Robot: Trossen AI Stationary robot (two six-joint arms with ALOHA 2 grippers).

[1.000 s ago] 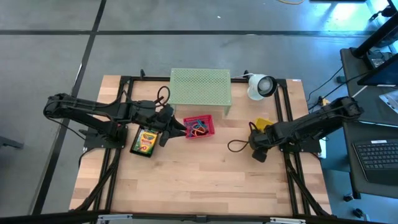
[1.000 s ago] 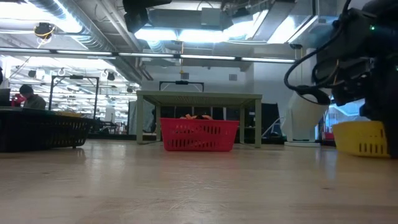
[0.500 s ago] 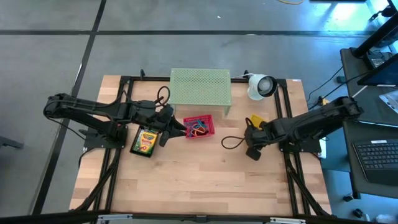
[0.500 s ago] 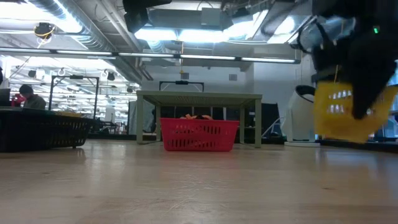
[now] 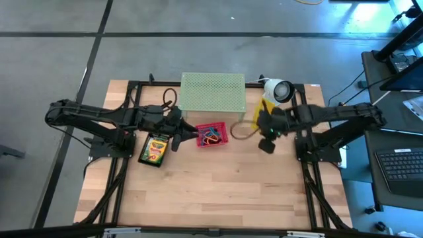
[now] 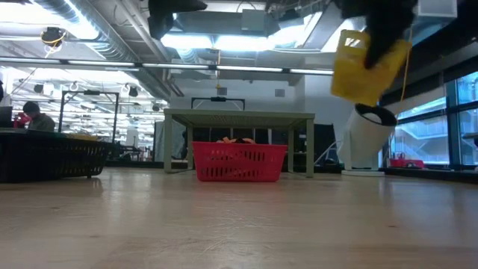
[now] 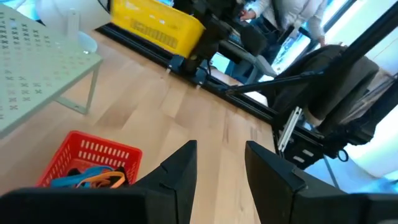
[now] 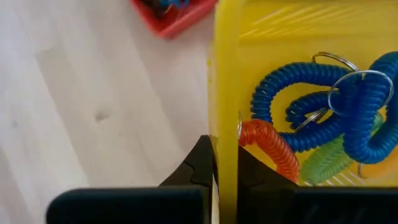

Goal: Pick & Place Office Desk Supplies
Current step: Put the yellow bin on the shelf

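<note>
From above, the pale wooden table (image 5: 218, 185) stood on a grey floor inside a dark frame. The left hand (image 5: 190, 135) hovered at the left end of a red basket (image 5: 212, 134) of coloured bands, with 1 crayon box (image 5: 153, 149) lying in a black basket just left of it. The right hand (image 5: 264, 117) was right of the red basket and near the green mesh stand (image 5: 213, 94), gripping a yellow basket (image 5: 267, 109). A white round device (image 5: 277, 91) sat at the far right of the table.

At table height, the wood ran bare and smooth toward the red basket (image 6: 239, 162), which sat in front of the mesh stand (image 6: 239, 116). The yellow basket (image 6: 368, 66) hung tilted in the air, well above the table, over the white device (image 6: 366, 142). Behind lay a large room with ceiling lights, pipes and windows; a person (image 6: 33, 116) sat far left.

The left wrist camera showed its 2 dark fingers (image 7: 180, 171) parted with nothing between them, above the red basket (image 7: 90, 158); the yellow basket (image 7: 155, 25) was far off beside the other arm.

The right wrist camera showed its fingers (image 8: 202, 165) clenched on the yellow basket's wall (image 8: 227, 81); blue, orange and green coiled bands (image 8: 317, 106) lay inside.
</note>
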